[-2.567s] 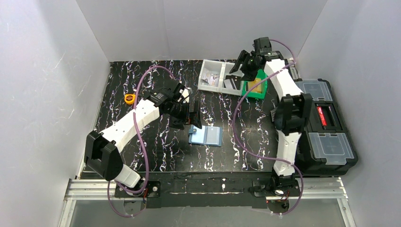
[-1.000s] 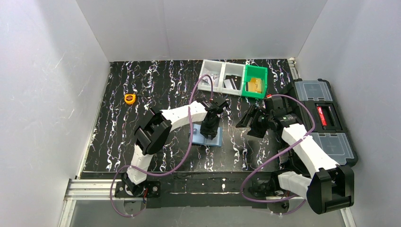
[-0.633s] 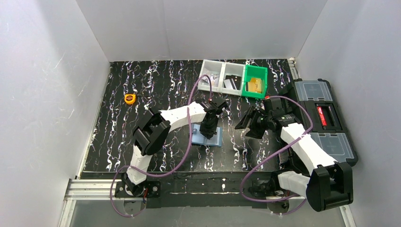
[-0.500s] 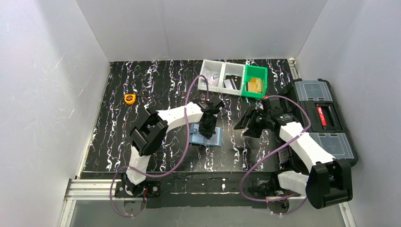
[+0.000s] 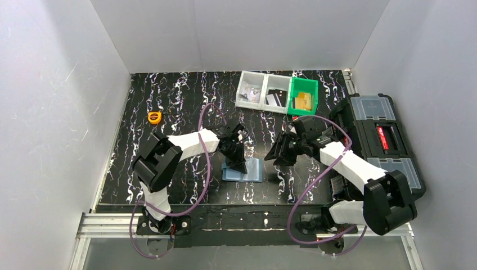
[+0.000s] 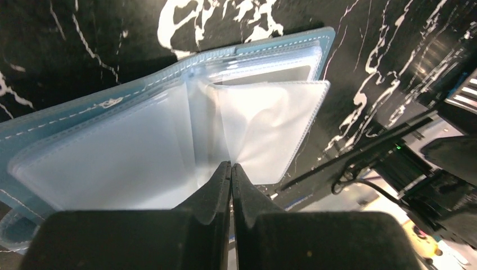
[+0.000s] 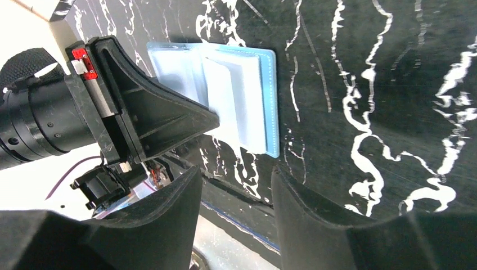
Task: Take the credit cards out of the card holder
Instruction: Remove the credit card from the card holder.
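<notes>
Clear sleeve (image 6: pixel 264 124), closed left end effector (image 6: pixel 230 166) touching

Toolbox strip (image 5: pixel 384 138): red, print too small for you to read.
Card holder (image 6: pixel 112 163): you'll see no legible lettering.
Bins (image 5: pixel 264 90): contents too blurred for you to read.

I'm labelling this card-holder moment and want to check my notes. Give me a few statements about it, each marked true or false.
The card holder lies open on the table. True.
The right gripper holds a card. False: its jaws stand apart and empty.
The left gripper is shut at the holder's clear sleeves. True.
The green bin sits left of the clear bins. False: it is to their right.
</notes>
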